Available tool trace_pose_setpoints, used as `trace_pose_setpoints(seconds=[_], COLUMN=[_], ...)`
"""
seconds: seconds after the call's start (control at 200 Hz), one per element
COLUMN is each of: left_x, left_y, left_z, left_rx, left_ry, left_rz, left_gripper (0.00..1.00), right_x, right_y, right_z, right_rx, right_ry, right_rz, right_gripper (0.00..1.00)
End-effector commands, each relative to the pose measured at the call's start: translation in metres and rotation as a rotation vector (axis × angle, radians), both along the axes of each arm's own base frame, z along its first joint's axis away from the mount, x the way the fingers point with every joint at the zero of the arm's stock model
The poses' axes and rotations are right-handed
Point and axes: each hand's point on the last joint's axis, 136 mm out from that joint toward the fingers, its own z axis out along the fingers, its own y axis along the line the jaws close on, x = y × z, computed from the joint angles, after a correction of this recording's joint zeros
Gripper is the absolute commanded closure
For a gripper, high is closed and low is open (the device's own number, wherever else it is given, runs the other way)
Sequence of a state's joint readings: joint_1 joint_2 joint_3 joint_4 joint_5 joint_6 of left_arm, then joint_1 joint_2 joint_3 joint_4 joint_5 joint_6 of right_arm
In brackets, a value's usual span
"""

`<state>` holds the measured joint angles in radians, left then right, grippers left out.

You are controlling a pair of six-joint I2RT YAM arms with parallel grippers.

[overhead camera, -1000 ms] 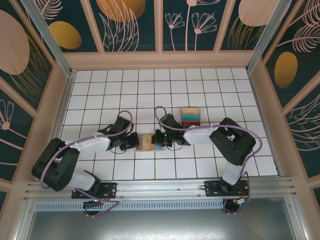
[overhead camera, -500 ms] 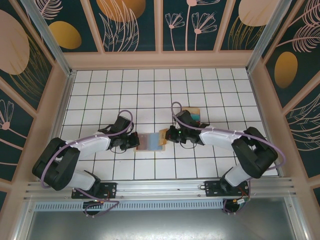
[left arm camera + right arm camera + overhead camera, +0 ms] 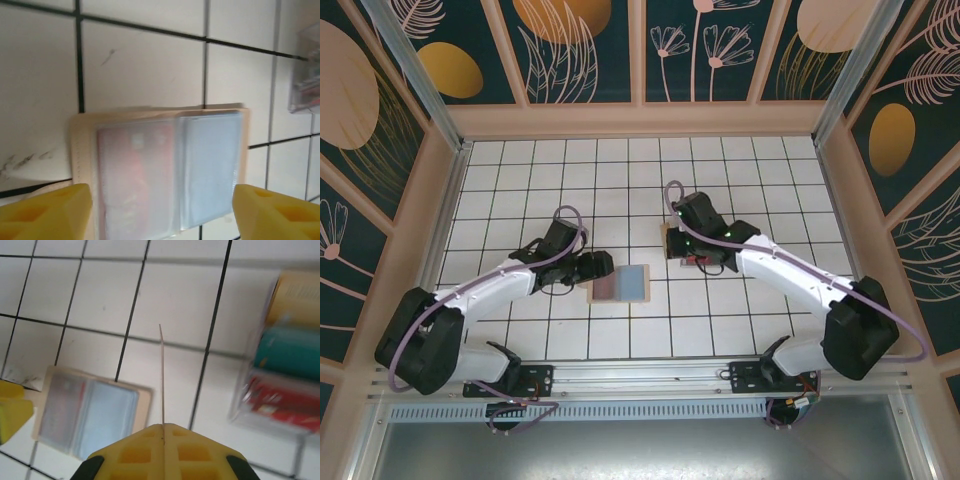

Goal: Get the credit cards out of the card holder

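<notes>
Card holder (image 3: pixel 620 283) lies open; left pincer (image 3: pixel 161 205) wide over it; right pincer (image 3: pixel 164 430) clamps a credit card (image 3: pixel 162 375).

A white tiled floor (image 3: pixel 520 190) with dark grout lines spreads across the enclosure. It is bounded on three sides by a pale wooden frame (image 3: pixel 640 120), whose sloping panels (image 3: pixel 585 45) are dark teal, painted with line-drawn flowers, leaves and gold and peach ovals. Slanted metal posts (image 3: pixel 415 70) stand at the far corners, an aluminium rail (image 3: pixel 640 372) runs along the near edge with a grey sheet (image 3: pixel 640 450) below it, and in the left wrist view one tile bears a short dark scratch (image 3: pixel 107 56) and another a patch of grey scuffs (image 3: pixel 25 161).
</notes>
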<state>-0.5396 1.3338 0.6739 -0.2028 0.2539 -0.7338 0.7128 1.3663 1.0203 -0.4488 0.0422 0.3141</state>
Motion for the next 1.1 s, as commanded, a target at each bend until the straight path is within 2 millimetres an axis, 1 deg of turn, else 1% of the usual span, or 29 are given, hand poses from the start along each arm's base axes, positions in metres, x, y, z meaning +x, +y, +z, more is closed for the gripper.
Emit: trace_pose_setpoints(seconds=[0.0, 0.035, 0.06, 0.11, 0.13, 0.14, 0.23, 0.305, 0.47, 0.566, 0.631, 0.681, 0.776, 0.836, 0.956, 1.016, 1.091], left_x=[0.008, 0.008, 0.009, 0.009, 0.009, 0.009, 0.011, 0.01, 0.009, 0.009, 0.01, 0.01, 0.011, 0.011, 0.01, 0.01, 0.011], left_y=[-0.008, -0.01, -0.01, -0.011, -0.01, -0.011, -0.009, -0.008, -0.007, -0.006, -0.006, -0.006, -0.005, -0.005, -0.004, -0.002, 0.0], left_z=[0.023, 0.026, 0.028, 0.031, 0.032, 0.033, 0.036, 0.037, 0.037, 0.037, 0.037, 0.037, 0.038, 0.037, 0.036, 0.036, 0.037], left_rx=[-0.048, -0.057, -0.061, -0.069, -0.069, -0.07, -0.065, -0.058, -0.052, -0.05, -0.047, -0.045, -0.043, -0.043, -0.042, -0.037, -0.03], left_ry=[-0.067, -0.075, -0.08, -0.091, -0.095, -0.097, -0.112, -0.117, -0.122, -0.121, -0.123, -0.125, -0.127, -0.126, -0.125, -0.128, -0.137], left_rz=[-0.013, -0.018, -0.018, -0.021, -0.022, -0.022, -0.019, -0.021, -0.024, -0.021, -0.021, -0.019, -0.015, -0.012, -0.011, -0.004, 0.005], left_gripper=[0.16, 0.15, 0.1, 0.08, 0.03, 0.02, 0.01, 0.02, 0.02, 0.02, 0.02, 0.02, 0.01, 0.01, 0.02, 0.02, 0.01], right_x=[0.002, 0.003, 0.004, 0.006, 0.007, 0.007, 0.013, 0.016, 0.019, 0.022, 0.027, 0.031, 0.043, 0.051, 0.058, 0.06, 0.059], right_y=[-0.034, -0.037, -0.04, -0.044, -0.045, -0.046, -0.056, -0.058, -0.064, -0.074, -0.084, -0.087, -0.089, -0.086, -0.084, -0.078, -0.073], right_z=[0.011, 0.015, 0.018, 0.023, 0.025, 0.026, 0.031, 0.033, 0.026, 0.018, 0.01, 0.007, 0.011, 0.016, 0.007, 0.005, -0.004], right_rx=[-0.304, -0.351, -0.384, -0.446, -0.469, -0.479, -0.591, -0.653, -0.776, -0.865, -0.943, -0.981, -1.034, -1.045, -1.098, -1.079, -1.054], right_ry=[-0.121, -0.152, -0.173, -0.22, -0.238, -0.247, -0.308, -0.323, -0.301, -0.306, -0.337, -0.364, -0.429, -0.46, -0.464, -0.468, -0.452], right_rz=[0.16, 0.202, 0.228, 0.283, 0.305, 0.31, 0.362, 0.412, 0.498, 0.547, 0.571, 0.593, 0.6, 0.604, 0.664, 0.683, 0.703], right_gripper=[1.0, 1.0, 1.0, 1.0, 1.0, 1.0, 1.0, 1.0, 1.0, 1.0, 1.0, 1.0, 1.0, 1.0, 1.0, 1.0, 1.0])
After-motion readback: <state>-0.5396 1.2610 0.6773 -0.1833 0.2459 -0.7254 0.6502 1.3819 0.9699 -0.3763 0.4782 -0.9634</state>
